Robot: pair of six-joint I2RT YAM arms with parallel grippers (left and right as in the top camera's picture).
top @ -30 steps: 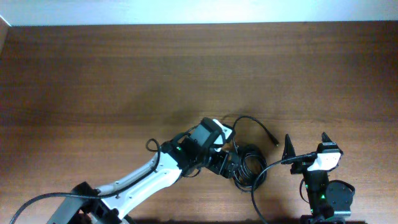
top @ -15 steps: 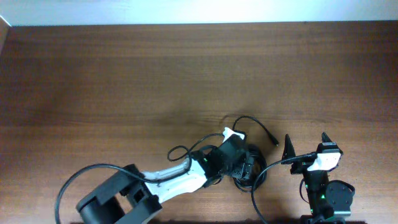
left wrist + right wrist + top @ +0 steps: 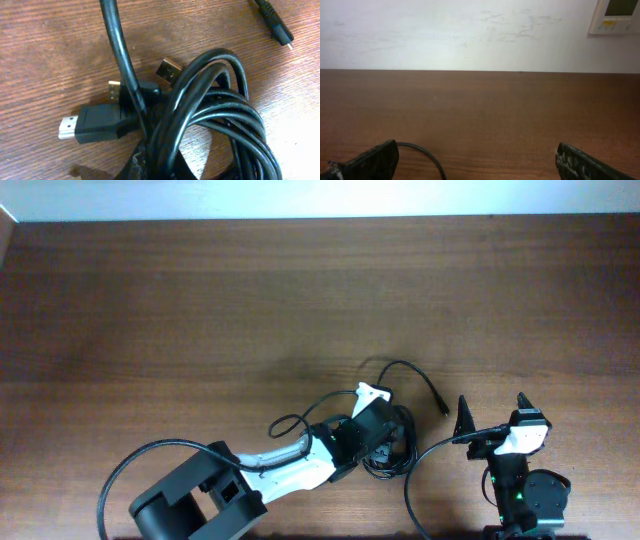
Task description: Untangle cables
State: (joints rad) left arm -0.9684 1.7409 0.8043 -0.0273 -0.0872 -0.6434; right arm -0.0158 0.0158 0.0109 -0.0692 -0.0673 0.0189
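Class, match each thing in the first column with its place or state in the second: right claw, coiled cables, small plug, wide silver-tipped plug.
Column one: 1 right claw; 2 coiled cables; 3 small plug; 4 wide silver-tipped plug.
Column two: A looped together; B open, empty; C lying apart from the coil; D tucked against the coil.
Pairs: 1-B; 2-A; 3-C; 4-D.

The brown wooden desk (image 3: 200, 300) carries coiled black cables (image 3: 220, 105) directly beneath the left tool (image 3: 388, 438). A flat silver-tipped plug (image 3: 85, 125) and two gold-tipped plugs (image 3: 169, 67) lie beside the coil. One cord (image 3: 405, 366) arcs outward; its plug end (image 3: 440, 402) rests between the left tool and the right tool (image 3: 490, 415).
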